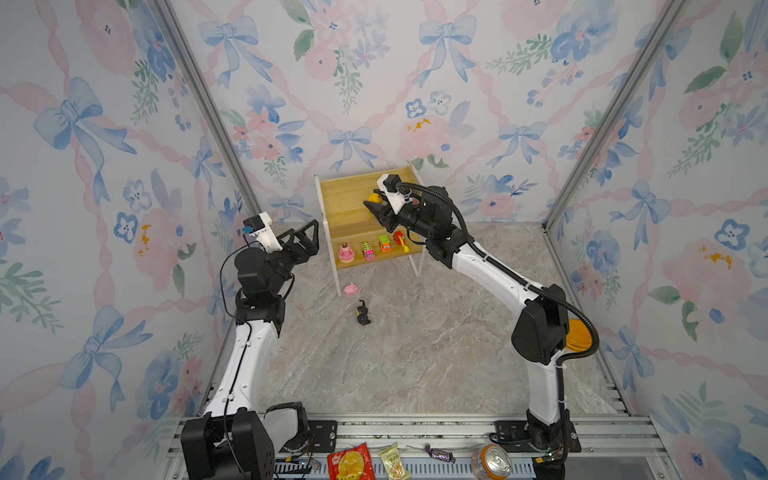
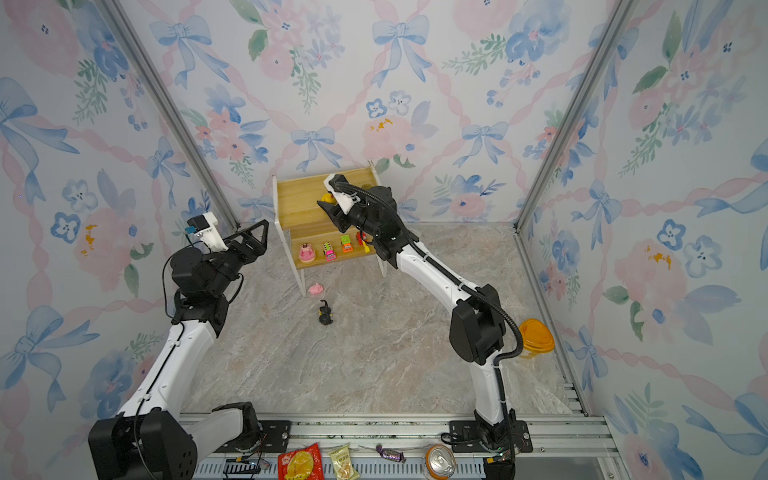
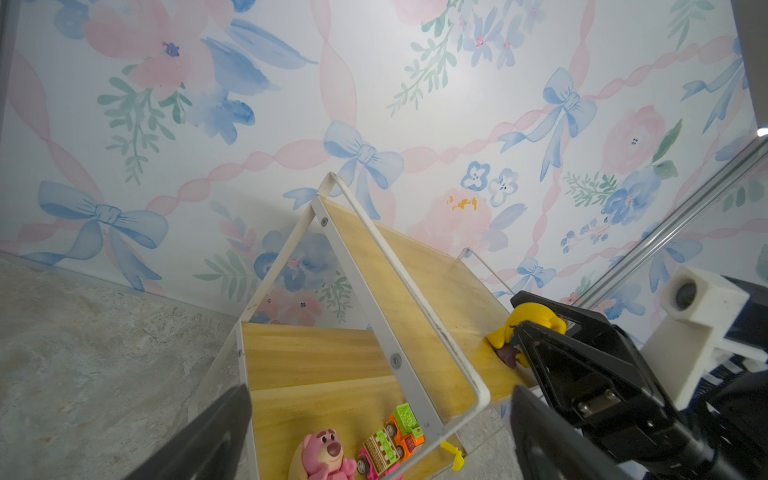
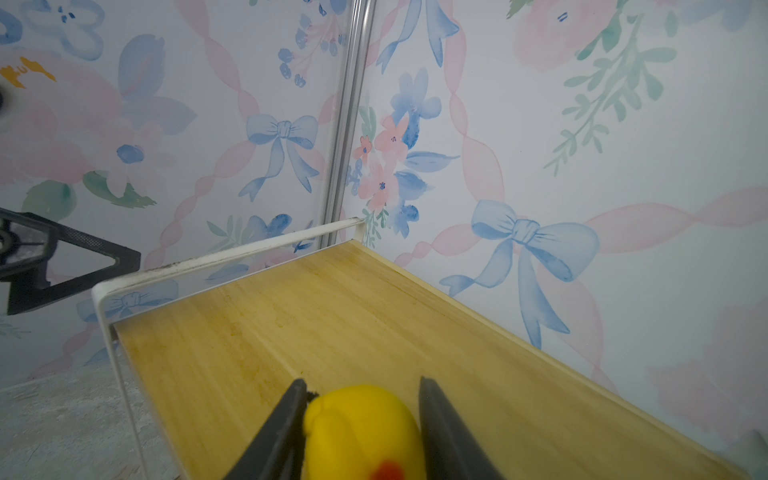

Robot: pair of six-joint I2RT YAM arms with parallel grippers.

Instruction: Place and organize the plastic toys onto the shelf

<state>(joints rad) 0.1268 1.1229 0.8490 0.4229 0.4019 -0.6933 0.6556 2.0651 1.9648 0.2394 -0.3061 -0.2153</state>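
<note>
Bulging, red-spotted yellow-haired figure [image 4: 361, 432]

Robot test cell, lab-built, dressed to look like a nursery corner. Flat wall panels [image 1: 374, 83] in bow-and-flower print on three sides, butted into bare aluminium corner posts [image 1: 199, 95] (seams and metal left showing). Marble-look surface [image 1: 415, 365] underneath. Slotted aluminium rail [image 1: 415, 428] along the near edge, with two white-and-black arms mounted on it: left arm [image 1: 245, 365], right arm [image 1: 490, 266]. Corrugated cable hose [image 1: 596, 336] looped outside the right arm, and a white camera block [image 3: 698, 299] at its wrist. Furnishing: a two-tier shelf [image 1: 345, 199], small beside the arms.
</note>
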